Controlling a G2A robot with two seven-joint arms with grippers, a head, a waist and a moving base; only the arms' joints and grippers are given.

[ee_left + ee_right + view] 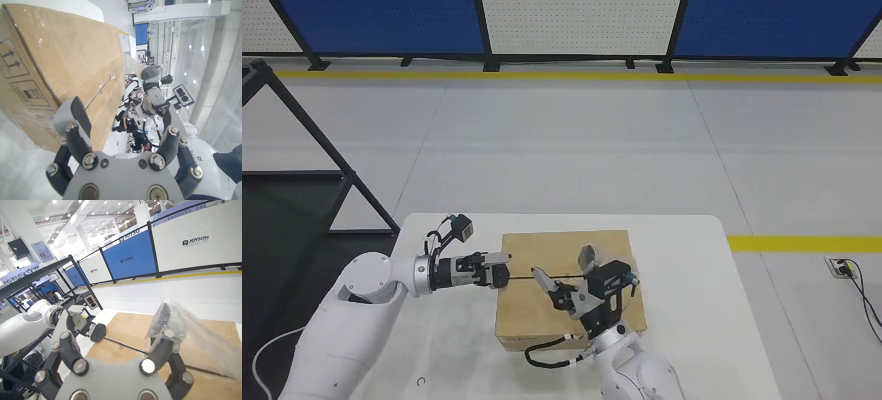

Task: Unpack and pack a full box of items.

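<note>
White tabletop [692, 300] carries the cardboard box [532, 318], which sits in the middle of the top view. Its flaps are shut, and a bare seam [542, 272] runs across the lid from left to right.

You have the left gripper [502, 270] at the left end of that seam, fingers apart, with one pad [81, 115] just beside the lid's edge. The right gripper [580, 292] hangs over the lid's centre, also spread wide and gripping nothing. The box's clear packing tape [166, 321] is stuck to one of its fingers and stretches to the right side of the box.

Treat the box as stiff and, if it is full, probably too heavy to lift by one flap. Take hold at a flap edge near the seam's end, where the cardboard gives a lip. The tape is thin and clingy and may foul the next grasp unless you shed it.
</note>
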